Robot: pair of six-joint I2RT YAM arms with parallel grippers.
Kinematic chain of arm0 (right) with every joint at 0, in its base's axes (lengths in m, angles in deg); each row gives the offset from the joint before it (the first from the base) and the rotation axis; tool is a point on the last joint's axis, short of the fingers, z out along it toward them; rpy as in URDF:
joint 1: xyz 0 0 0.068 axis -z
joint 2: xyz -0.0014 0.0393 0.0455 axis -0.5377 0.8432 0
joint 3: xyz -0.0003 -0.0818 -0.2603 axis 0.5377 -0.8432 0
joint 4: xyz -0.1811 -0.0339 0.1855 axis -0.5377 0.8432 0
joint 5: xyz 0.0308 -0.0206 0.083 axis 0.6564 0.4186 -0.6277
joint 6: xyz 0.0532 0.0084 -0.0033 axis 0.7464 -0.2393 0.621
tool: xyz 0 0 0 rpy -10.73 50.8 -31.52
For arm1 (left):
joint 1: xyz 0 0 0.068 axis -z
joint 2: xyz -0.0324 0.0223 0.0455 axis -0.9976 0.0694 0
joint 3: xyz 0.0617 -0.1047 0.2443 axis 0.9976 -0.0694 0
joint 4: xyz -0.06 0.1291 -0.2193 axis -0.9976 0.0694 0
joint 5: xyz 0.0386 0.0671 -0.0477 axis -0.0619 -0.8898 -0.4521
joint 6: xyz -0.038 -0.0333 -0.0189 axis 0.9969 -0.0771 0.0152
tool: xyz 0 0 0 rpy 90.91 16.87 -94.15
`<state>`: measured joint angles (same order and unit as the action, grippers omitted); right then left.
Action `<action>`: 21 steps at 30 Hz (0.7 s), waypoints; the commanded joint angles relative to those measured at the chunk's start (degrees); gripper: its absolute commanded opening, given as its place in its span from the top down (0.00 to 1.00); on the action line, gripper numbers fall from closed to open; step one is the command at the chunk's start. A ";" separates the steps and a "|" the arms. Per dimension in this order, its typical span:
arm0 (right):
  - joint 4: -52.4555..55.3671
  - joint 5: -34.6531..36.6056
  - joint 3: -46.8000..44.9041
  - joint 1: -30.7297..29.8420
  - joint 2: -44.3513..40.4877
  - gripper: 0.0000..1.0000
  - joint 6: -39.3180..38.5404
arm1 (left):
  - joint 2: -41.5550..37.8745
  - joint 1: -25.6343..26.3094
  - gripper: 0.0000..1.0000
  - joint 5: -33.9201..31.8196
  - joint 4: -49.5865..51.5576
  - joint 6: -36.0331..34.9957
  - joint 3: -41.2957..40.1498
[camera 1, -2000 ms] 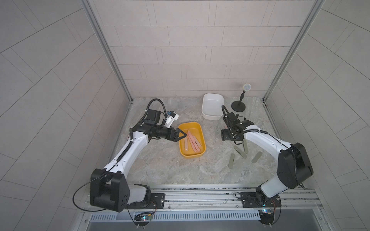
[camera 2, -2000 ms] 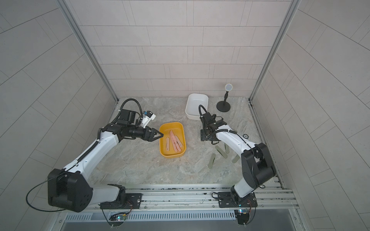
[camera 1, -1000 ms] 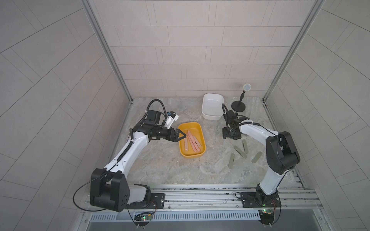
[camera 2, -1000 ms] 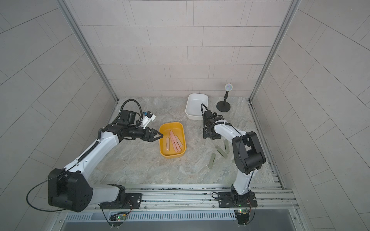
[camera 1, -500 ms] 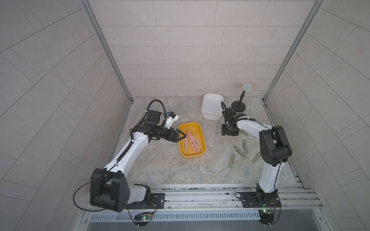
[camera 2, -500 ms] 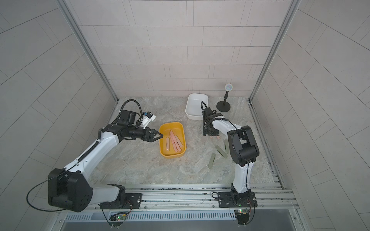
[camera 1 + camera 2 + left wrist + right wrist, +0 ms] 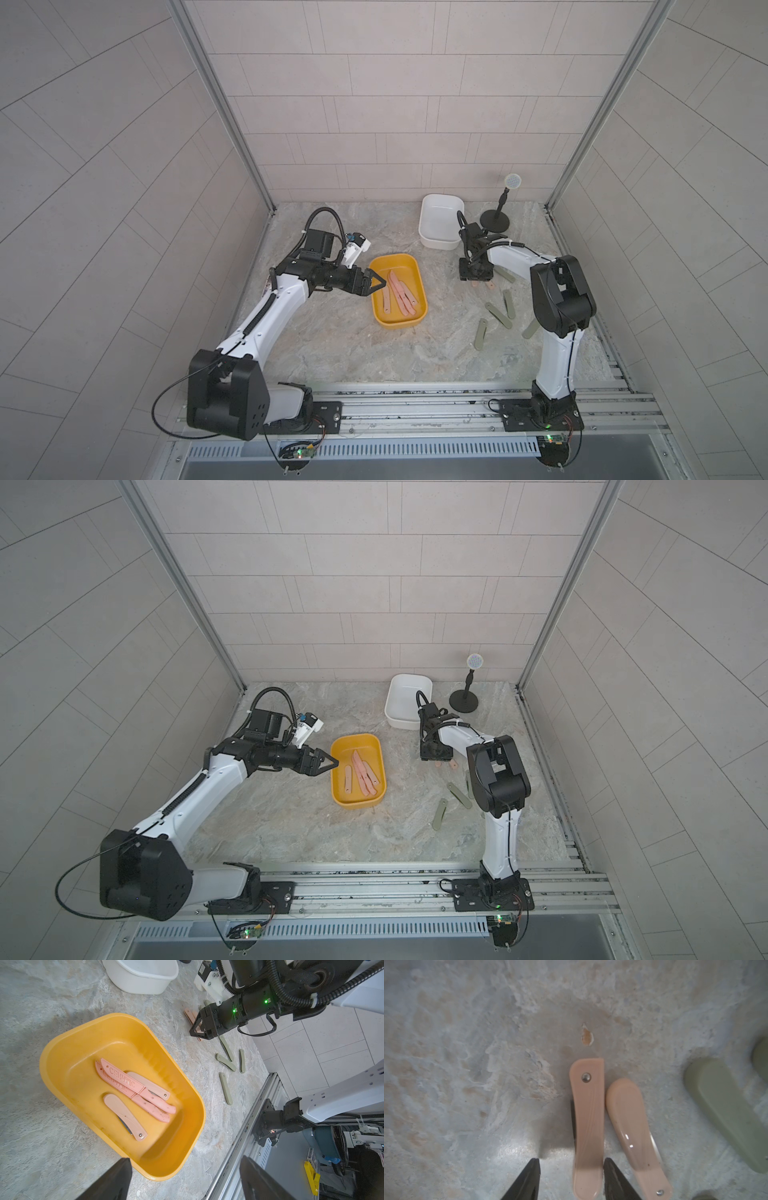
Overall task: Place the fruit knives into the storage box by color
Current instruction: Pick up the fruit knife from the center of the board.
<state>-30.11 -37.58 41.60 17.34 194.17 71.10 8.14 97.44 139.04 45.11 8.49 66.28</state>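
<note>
Several pink fruit knives (image 7: 401, 293) (image 7: 363, 773) (image 7: 135, 1088) lie in the yellow storage box (image 7: 392, 257) (image 7: 353, 737) (image 7: 83, 1039). My left gripper (image 7: 380, 284) (image 7: 332, 764) (image 7: 185, 1159) hovers open and empty at that box's left rim. My right gripper (image 7: 478, 281) (image 7: 436, 760) (image 7: 196, 1030) (image 7: 570, 1160) points down at the table, its fingers straddling one folded pink knife (image 7: 588, 1118). One finger touches that knife and a gap shows at the other. A second pink knife (image 7: 633, 1126) lies beside it. Several grey-green knives (image 7: 498, 312) (image 7: 459, 795) (image 7: 225, 1061) (image 7: 726, 1109) are scattered nearby.
A white storage box (image 7: 442, 196) (image 7: 409, 676) (image 7: 141, 980) stands just behind the right gripper. A black stand with a round head (image 7: 494, 218) (image 7: 463, 700) is at the back right. Tiled walls enclose the table, and a metal rail (image 7: 415, 399) runs along the front.
The right gripper has shifted toward the back over the two pink knives and its jaws have narrowed around one, while its elbow swung inward. The left arm has not moved.
</note>
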 commanded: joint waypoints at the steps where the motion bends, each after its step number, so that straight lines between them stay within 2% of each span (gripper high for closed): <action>1: 1.09 -0.16 0.63 0.41 1.14 0.48 -0.35 | -0.49 0.27 0.12 0.04 -0.24 -1.22 -0.35; 8: 1.13 -0.57 0.70 0.75 1.96 0.49 -0.62 | -0.57 0.27 0.12 -0.01 -0.14 -1.18 -0.22; 15: 1.09 -1.35 -0.22 0.76 1.78 0.65 -0.70 | -0.77 0.18 0.12 -0.10 -0.16 -1.29 -0.27; 21: 1.09 -2.02 -1.02 0.69 1.08 0.71 -0.87 | -0.98 0.09 0.12 -0.31 -0.07 -1.36 -0.35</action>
<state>-30.37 -39.72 41.67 17.85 195.04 70.73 8.14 97.44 138.82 45.11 8.47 66.28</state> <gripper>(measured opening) 0.292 0.878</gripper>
